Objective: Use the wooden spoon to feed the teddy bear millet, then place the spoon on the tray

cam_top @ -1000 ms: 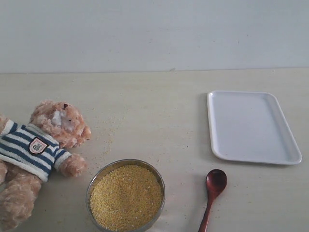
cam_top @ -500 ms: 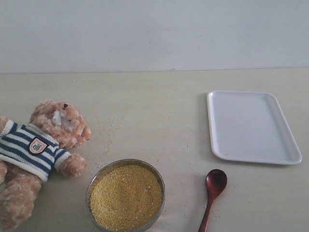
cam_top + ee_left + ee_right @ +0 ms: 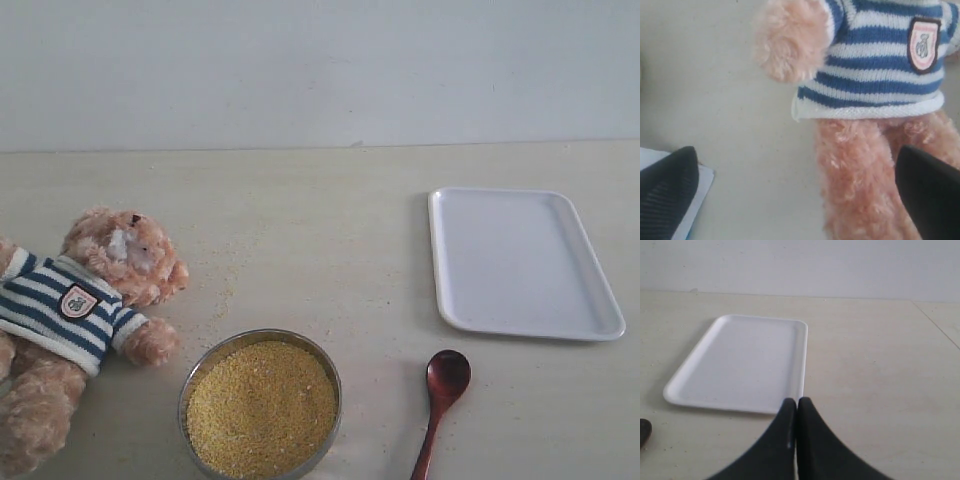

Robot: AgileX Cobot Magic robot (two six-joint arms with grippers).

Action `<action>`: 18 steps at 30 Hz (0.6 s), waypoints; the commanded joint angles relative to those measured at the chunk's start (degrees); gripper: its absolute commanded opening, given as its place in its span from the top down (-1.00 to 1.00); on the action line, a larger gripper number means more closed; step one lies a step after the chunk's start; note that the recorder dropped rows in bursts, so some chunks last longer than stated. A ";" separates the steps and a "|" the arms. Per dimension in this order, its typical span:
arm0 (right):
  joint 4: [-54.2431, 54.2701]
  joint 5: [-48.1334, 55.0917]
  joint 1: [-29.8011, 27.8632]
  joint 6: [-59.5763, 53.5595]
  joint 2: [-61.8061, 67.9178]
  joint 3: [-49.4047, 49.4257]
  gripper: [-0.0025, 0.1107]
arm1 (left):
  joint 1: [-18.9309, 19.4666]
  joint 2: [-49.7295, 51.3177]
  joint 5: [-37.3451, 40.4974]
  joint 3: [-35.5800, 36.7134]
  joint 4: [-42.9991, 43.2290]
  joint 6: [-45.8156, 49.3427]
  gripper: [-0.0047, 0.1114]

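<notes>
Pale cream table (image 3: 330,220) runs back to a plain light wall (image 3: 320,70). At the far left the teddy bear (image 3: 90,300) lies on its back in its striped shirt, head toward the middle of the table. The left gripper (image 3: 796,170) hangs over the bear's lower body with its jaws spread wide and nothing between them. One of its dark fingers (image 3: 665,195) overlaps a white, blue-edged flat thing on the table, and the other overlaps a plush leg; whether it touches the fur cannot be told. Just right of the bear's paw stands a round metal bowl (image 3: 185,385) filled with millet (image 3: 262,408), with loose grains scattered on the table behind it. Further right the wooden spoon (image 3: 440,395) lies flat on the table, bowl end pointing toward the tray (image 3: 520,262), near it but apart. The tray holds nothing. The right gripper (image 3: 797,405) is well back from the tray, above the table, jaws pressed together, empty.
</notes>
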 commanded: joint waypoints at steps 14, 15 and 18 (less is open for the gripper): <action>-0.17 -0.27 -0.16 0.00 -0.28 -0.03 0.96 | 0.07 14.19 -13.56 0.37 -7.13 0.31 -0.96; -0.17 -0.27 -0.16 0.00 -0.28 -0.03 0.96 | 0.07 15.26 -14.66 0.37 -7.69 0.31 -0.96; -0.17 -0.27 -0.16 0.00 -0.28 -0.03 0.96 | 0.07 18.10 -17.64 0.37 -10.03 0.31 -0.96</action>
